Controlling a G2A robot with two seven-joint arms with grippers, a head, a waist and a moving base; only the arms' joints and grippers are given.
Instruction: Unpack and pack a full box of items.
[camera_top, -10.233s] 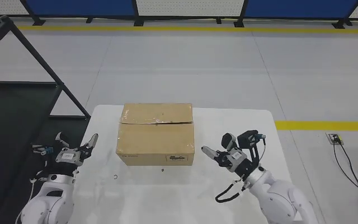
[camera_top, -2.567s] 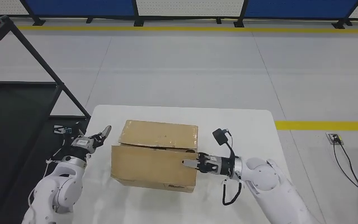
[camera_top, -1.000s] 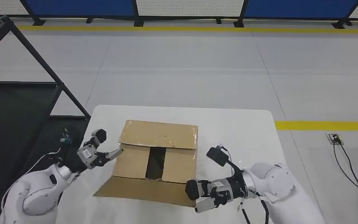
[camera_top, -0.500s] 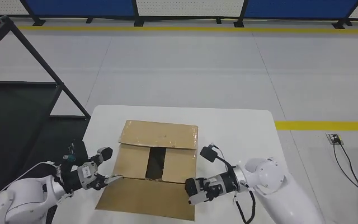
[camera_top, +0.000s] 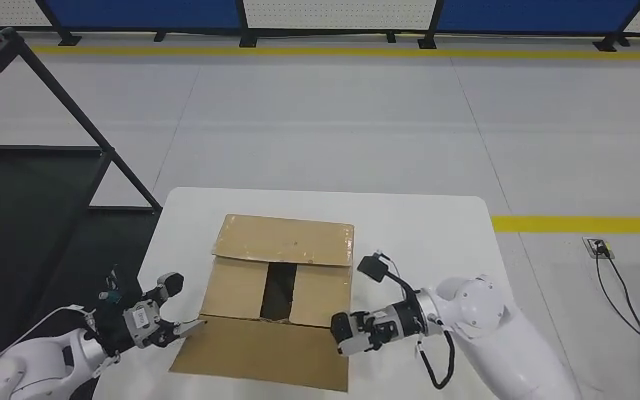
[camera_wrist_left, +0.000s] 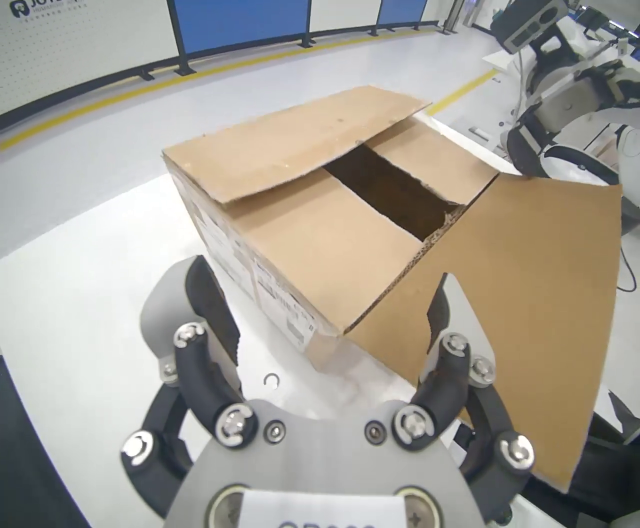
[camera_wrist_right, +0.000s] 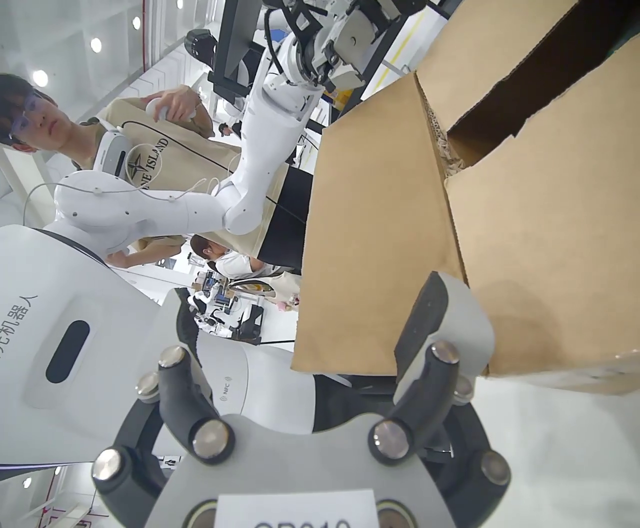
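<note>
The left gripper (camera_wrist_left: 320, 272) stands wide open, its two padded fingers spread to either side of the cardboard box's (camera_wrist_left: 310, 235) near left corner. One finger (camera_wrist_left: 452, 320) overlaps the edge of the box's near flap (camera_wrist_left: 525, 280). Whether it touches the card cannot be told, and the gripper's frame hides the lower part of that flap.

The right gripper (camera_top: 343, 335) sits at the box's near right corner, by the other end of the same flap. Its linkage is spread wide as well. One of its fingers (camera_wrist_right: 445, 320) shows plainly, close over the near flap beside the fold. The other is hard to make out, and contact with the card cannot be judged.

The box stands in the middle of the white table (camera_top: 430, 230), a long side towards the robot. Its near flap is folded out and away from the top, while the far flap (camera_top: 285, 238) lies over the far half of the top. Two inner flaps lie flat with a dark slot (camera_top: 278, 292) between them. Nothing inside the slot can be made out.

A small ring-shaped clip (camera_wrist_left: 272, 380) lies on the table just beside the box's near left corner.
</note>
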